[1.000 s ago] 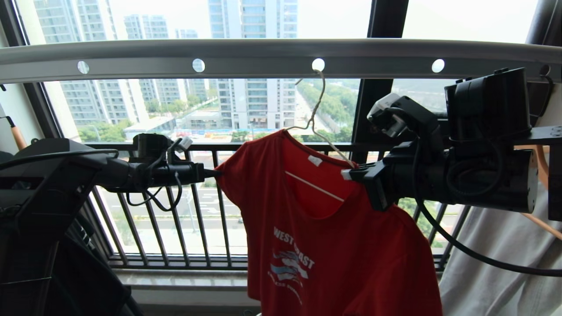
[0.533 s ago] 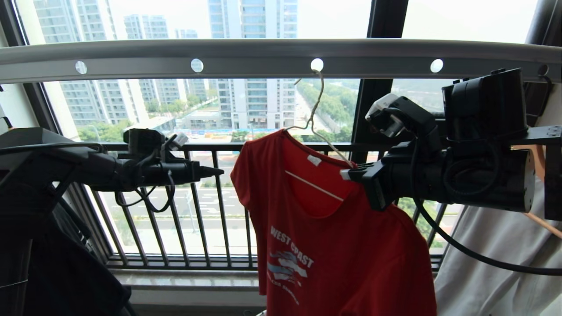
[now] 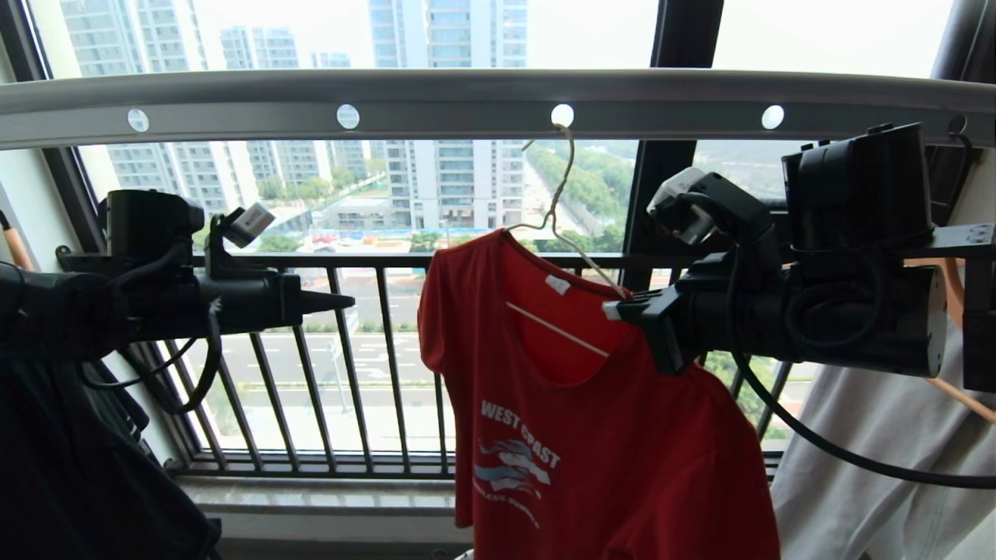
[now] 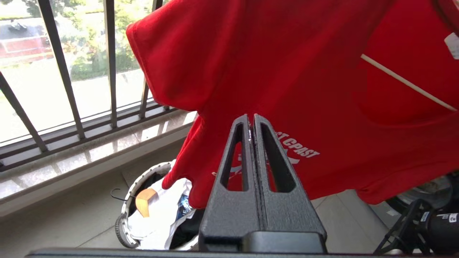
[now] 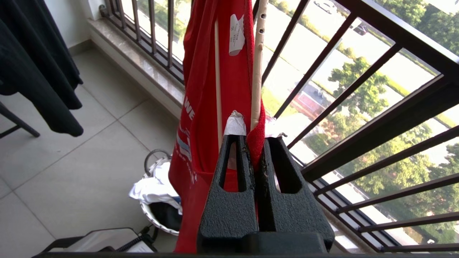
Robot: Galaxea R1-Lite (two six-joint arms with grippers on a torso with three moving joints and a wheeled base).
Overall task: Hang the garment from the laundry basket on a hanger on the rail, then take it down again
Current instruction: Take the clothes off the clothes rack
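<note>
I see the garment [image 3: 591,404] draped on the hanger [image 3: 556,210], whose hook sits in a hole of the rail [image 3: 467,101]. My right pincer [image 3: 618,307] is clamped on the shirt's shoulder and the hanger arm beneath it. My left pincer [image 3: 346,299] is pressed together on nothing, level with the near sleeve and apart from it. The laundry basket [image 4: 123,215] stands on the floor under the shirt's hem.

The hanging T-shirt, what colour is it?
Red, with white lettering; the garment shows best in the head view.
</note>
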